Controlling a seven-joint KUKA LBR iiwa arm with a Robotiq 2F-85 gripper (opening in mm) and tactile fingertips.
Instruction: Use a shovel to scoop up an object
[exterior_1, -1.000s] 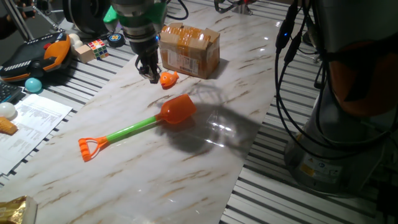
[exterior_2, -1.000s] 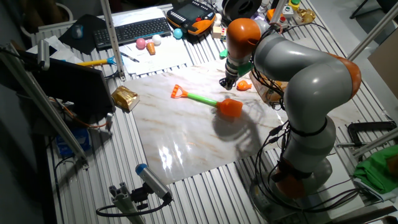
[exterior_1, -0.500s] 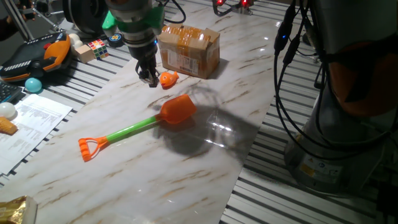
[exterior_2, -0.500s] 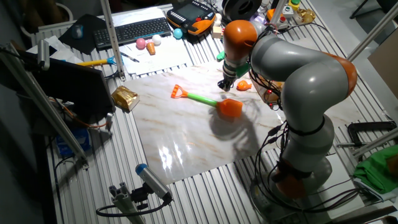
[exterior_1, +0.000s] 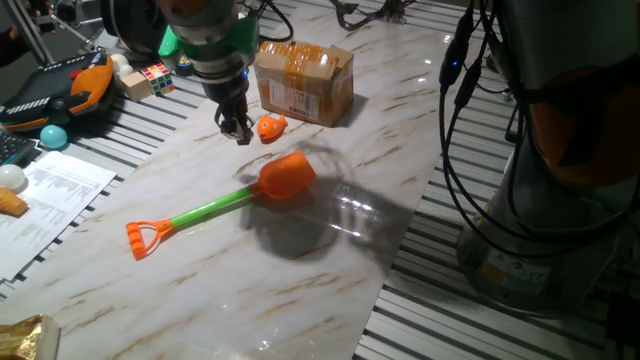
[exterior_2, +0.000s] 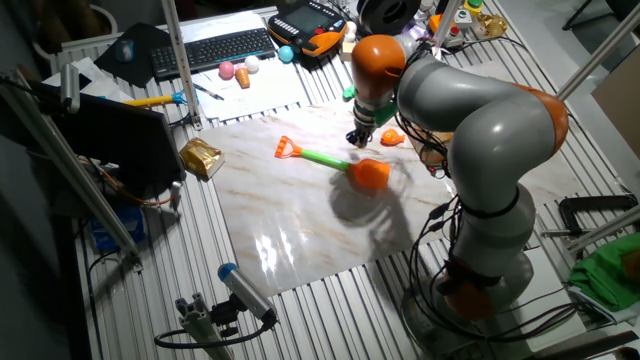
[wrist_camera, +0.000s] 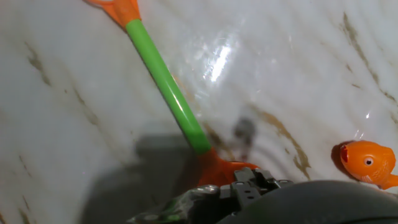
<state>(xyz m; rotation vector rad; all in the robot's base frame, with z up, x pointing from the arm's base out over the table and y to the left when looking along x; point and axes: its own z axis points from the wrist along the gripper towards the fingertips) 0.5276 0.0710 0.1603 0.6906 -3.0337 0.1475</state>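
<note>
From one fixed view, the gripper (exterior_1: 238, 128) hovers just left of the fish toy (exterior_1: 271, 126), fingers seemingly together.

The other fixed view shows the shovel (exterior_2: 335, 164) flat on the counter (exterior_2: 290, 230).

Hand view: fish at right.

A long toy shovel (exterior_1: 225, 205) lies flat on the marbled worktop (exterior_1: 300, 270). Its broad orange blade points past a small orange fish toy (exterior_1: 270, 126), its bright green shaft runs back to an orange D-shaped loop end. The fish, with a dark eye, lies near the blade, not touching it.
</note>
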